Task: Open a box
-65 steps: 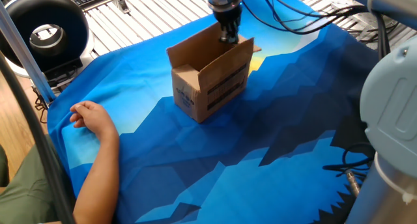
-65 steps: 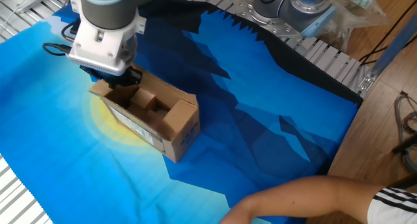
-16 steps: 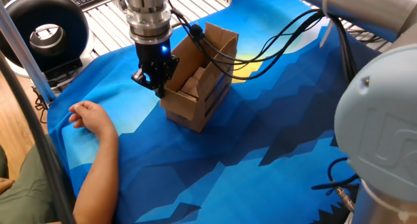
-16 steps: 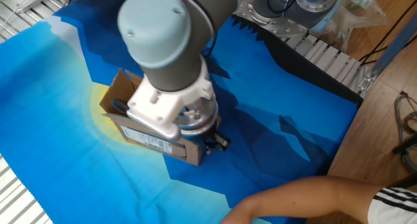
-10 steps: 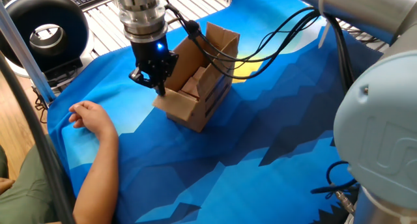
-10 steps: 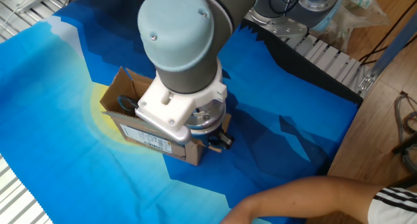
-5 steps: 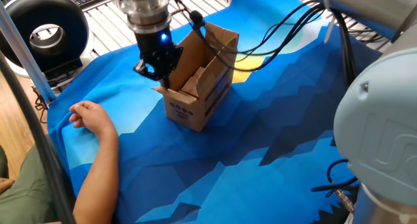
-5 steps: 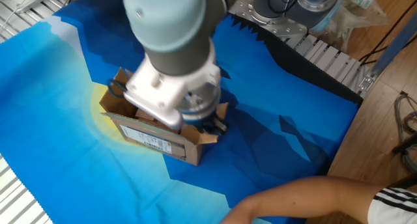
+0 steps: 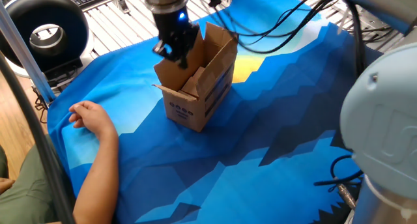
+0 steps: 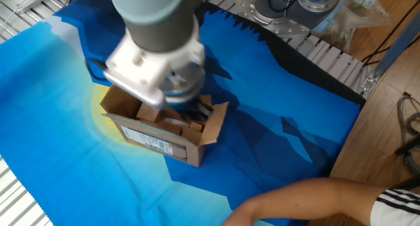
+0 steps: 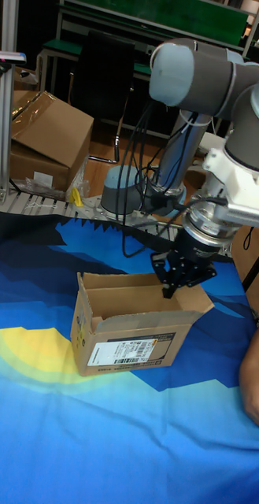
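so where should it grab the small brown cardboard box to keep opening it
Pinch the free upper edge of a flap on the small brown cardboard box, coming from above. The flaps are thin sheets standing up around the open top, so the gripper can straddle an edge; the walls are too wide.

- The box [image 9: 195, 87] stands mid-table, flaps up, with the pincer [image 9: 174, 47] over its open top.
- A person's hand [image 9: 91, 117] lies near one table edge.
- Blue cloth [image 9: 260, 139] around the box lies bare.

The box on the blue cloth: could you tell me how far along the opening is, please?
The box looks mostly open: its top gapes, with one end flap folded outward and another standing up. The end effector hangs over the open end, gripping nothing visible. At most, pressing the upright flaps flatter seems left.
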Motion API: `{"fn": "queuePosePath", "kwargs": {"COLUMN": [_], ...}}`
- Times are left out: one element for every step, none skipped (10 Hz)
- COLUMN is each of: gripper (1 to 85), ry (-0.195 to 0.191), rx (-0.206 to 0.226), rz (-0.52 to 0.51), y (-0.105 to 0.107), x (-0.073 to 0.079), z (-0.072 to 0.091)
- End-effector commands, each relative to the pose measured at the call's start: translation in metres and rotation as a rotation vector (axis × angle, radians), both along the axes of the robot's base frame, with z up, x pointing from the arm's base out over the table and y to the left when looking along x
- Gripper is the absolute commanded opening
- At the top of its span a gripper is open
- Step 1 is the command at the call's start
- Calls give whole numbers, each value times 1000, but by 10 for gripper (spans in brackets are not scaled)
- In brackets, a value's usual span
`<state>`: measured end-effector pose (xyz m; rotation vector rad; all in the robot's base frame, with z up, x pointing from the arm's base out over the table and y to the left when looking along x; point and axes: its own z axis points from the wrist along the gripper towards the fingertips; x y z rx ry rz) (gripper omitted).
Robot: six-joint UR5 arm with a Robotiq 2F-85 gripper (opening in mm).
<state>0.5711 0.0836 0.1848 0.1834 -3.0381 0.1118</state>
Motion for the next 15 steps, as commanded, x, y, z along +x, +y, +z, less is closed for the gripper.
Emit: {"fn": "queuePosePath", "kwargs": {"gripper": [13,13,13,13,13,13,13,13,13,13,13,13,13,13,13], "ry": [-98,-112,-124,-140,-152,-141,-134,-151,-180,-191,-177,-142,-110,-99,-116], "rx": [8,19,11,4,19,24,75,107,107,102,91,69,54,52,28], "rz": [16,15,13,23,30,42,38,53,71,79,74,54,45,26,18], "y": [-27,-29,-31,-32,-28,-27,-14,-5,-5,-6,-9,-11,-13,-11,-17], "x": [20,20,20,25,29,26,24,28,36,39,30,16,6,3,8], "z": [6,9,12,11,11,10,10,10,11,11,23,55,88,114,117]}}
